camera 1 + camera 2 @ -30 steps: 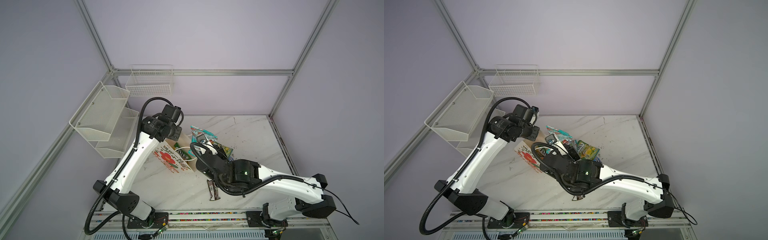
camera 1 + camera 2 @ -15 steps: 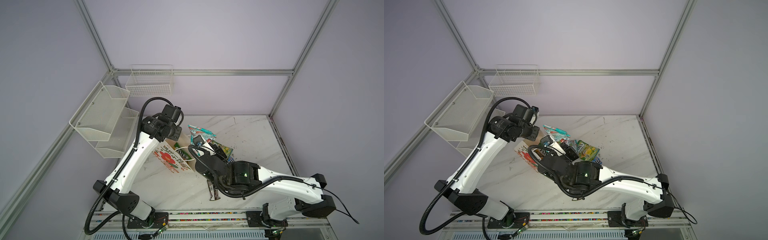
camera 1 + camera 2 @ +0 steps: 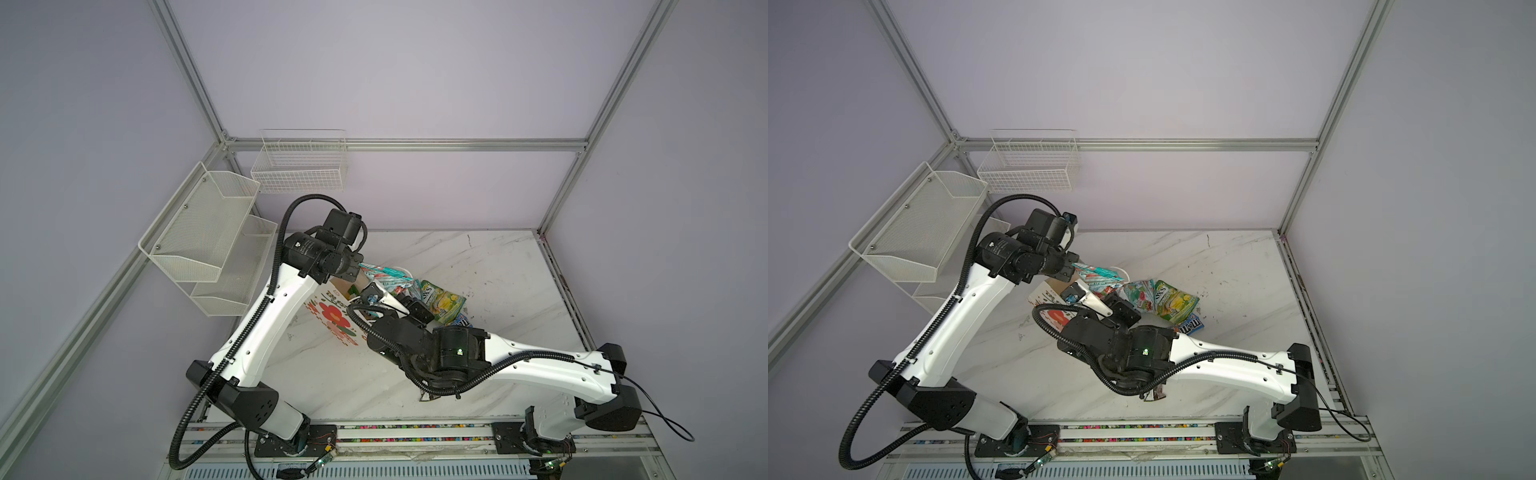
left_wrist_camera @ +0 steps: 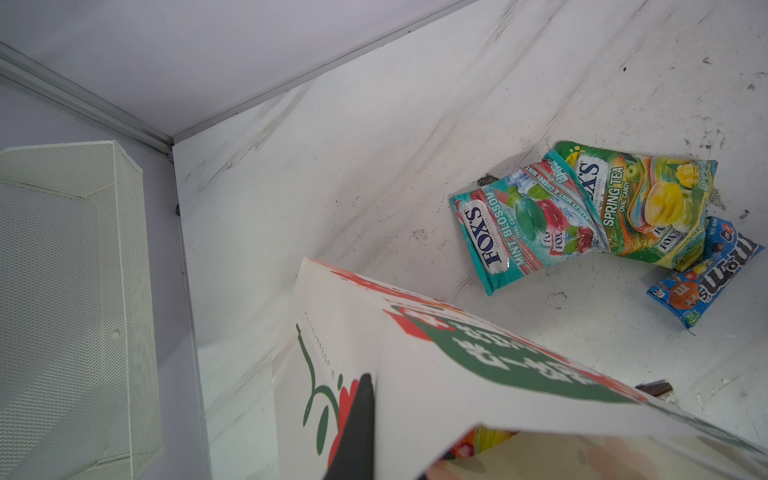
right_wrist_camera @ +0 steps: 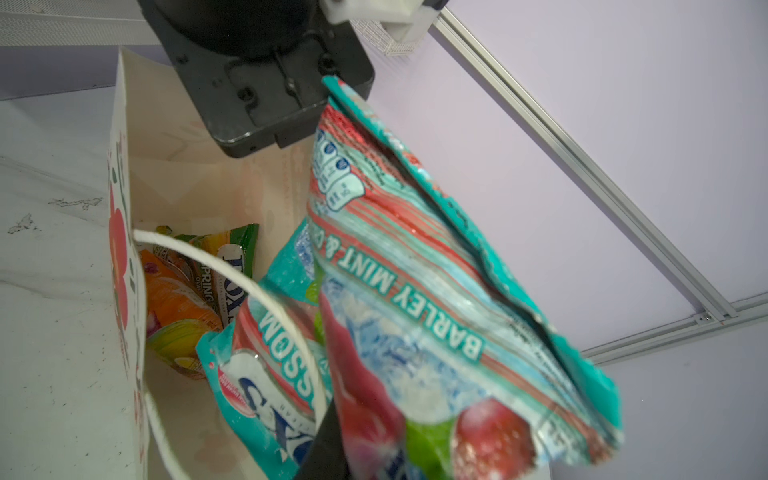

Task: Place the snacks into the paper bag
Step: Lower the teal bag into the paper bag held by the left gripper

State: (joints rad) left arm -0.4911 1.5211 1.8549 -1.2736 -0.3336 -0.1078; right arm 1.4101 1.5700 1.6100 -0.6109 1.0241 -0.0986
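Top views. Left gripper (image 3: pixel 353 280) is pinching the far rim of the paper bag (image 3: pixel 332 318), fingers shut tight on the paper, propping the mouth open. Right gripper (image 3: pixel 388 289), jaws narrow, is clamping a teal-red FOX'S packet (image 3: pixel 384 275) and hanging it over the mouth, not yet inside. On the table (image 3: pixel 1225 266) near the bag, a Spring Tea packet (image 3: pixel 1173 305) is overlapping a Mint Blossom packet (image 3: pixel 1140 296), with an m&m's packet (image 3: pixel 1192 326) touching. A dark-brown wrapper (image 3: pixel 1154 395) is lying well apart, partly under the right arm.

Left wrist view. One black finger (image 4: pixel 357 424) is pressing the bag's printed wall. Its partner is hidden behind the paper.

Right wrist view. The held packet is drooping and creasing below its gripped edge. An orange packet (image 5: pixel 178 299), a green one and a teal one are lying inside the bag. A cord handle (image 5: pixel 249 282) is arching across the mouth.

Handling, as judged: the packets look light, glossy and slippery, with loose sweets shifting, so the flat sealed edge is the best hold. The bag looks thin and tippy, so the rim hold matters. The cord may snag.
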